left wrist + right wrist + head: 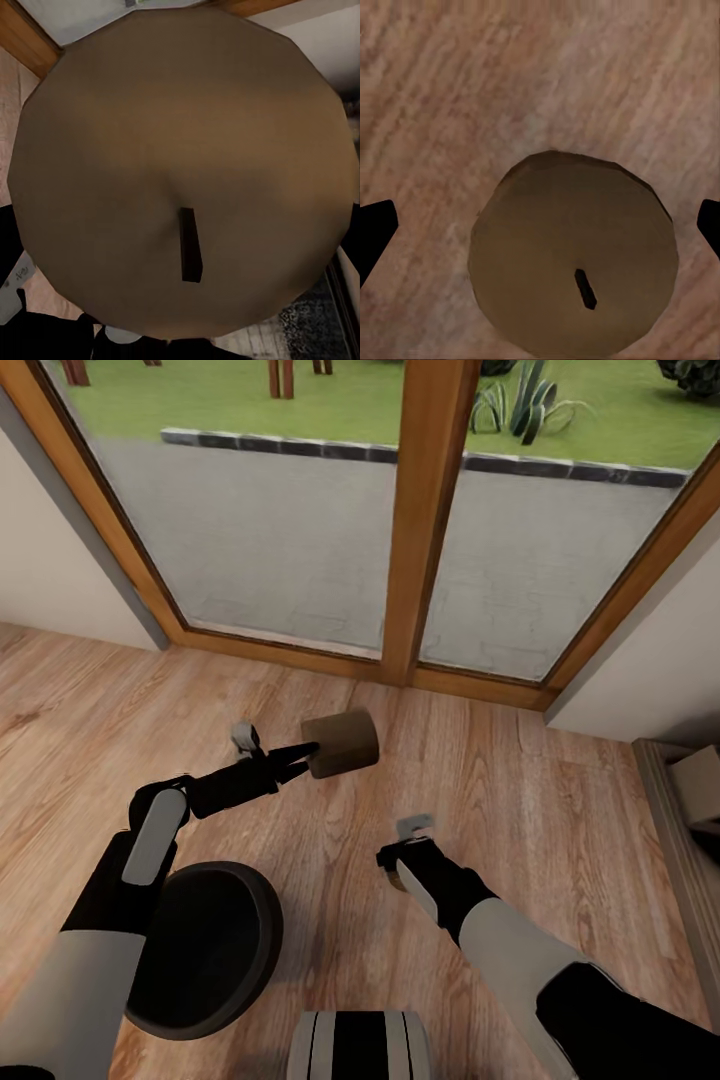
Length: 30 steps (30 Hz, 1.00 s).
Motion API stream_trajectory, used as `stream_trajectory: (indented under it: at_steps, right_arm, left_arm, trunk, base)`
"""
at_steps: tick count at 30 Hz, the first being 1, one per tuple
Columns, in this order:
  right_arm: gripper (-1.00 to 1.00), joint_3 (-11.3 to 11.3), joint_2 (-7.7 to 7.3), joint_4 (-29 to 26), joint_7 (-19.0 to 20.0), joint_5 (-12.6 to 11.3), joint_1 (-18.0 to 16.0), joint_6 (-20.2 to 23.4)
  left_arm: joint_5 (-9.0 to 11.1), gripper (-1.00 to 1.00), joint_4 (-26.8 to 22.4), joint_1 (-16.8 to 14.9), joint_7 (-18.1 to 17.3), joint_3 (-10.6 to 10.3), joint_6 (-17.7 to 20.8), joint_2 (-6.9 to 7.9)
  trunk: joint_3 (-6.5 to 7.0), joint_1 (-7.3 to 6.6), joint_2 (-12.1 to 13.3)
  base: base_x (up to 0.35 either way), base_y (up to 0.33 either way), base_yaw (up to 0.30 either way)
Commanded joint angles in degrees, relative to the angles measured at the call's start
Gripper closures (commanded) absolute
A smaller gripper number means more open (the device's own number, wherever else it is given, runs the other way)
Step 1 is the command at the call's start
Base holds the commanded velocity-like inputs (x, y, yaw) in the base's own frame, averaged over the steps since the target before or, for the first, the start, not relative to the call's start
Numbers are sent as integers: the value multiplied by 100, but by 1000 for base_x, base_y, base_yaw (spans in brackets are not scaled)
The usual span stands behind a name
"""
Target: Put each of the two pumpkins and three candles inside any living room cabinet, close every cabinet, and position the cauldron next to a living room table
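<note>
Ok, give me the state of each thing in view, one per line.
Left hand: shut on held candle.
Held candle: tipped sideways, unlit.
Right hand: open, above loose candle.
Loose candle: upright, unlit, not gripped.
Cauldron: upright, nothing visible inside.

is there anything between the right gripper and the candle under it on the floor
Nothing visible. In the right wrist view the brown candle stands upright on the wood floor, wick up, and the right gripper is open with a dark fingertip either side and the candle showing between.
</note>
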Motion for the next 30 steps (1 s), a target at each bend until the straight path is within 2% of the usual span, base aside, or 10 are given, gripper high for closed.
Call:
stream_trajectory:
  at_steps: [1, 23, 30]
  right_arm:
    - [-100, 0, -7, 33, -10, 0, -33, 33]
    - [-100, -21, -47, -42, -18, -20, -31, 62]
    - [-100, -35, -51, -25, -10, -49, -31, 71]
  left_arm:
    - [13, 100, -4, 26, -4, 1, -6, 0]
    - [1, 100, -10, 50, -10, 1, -20, 0]
    - [1, 100, -8, 53, -10, 1, -19, 0]
  trunk:
    - [0, 0, 0]
    - [0, 0, 0]
    - [-133, 15, -8]
  base:
    - [0, 0, 0]
    - [0, 0, 0]
    - [0, 0, 0]
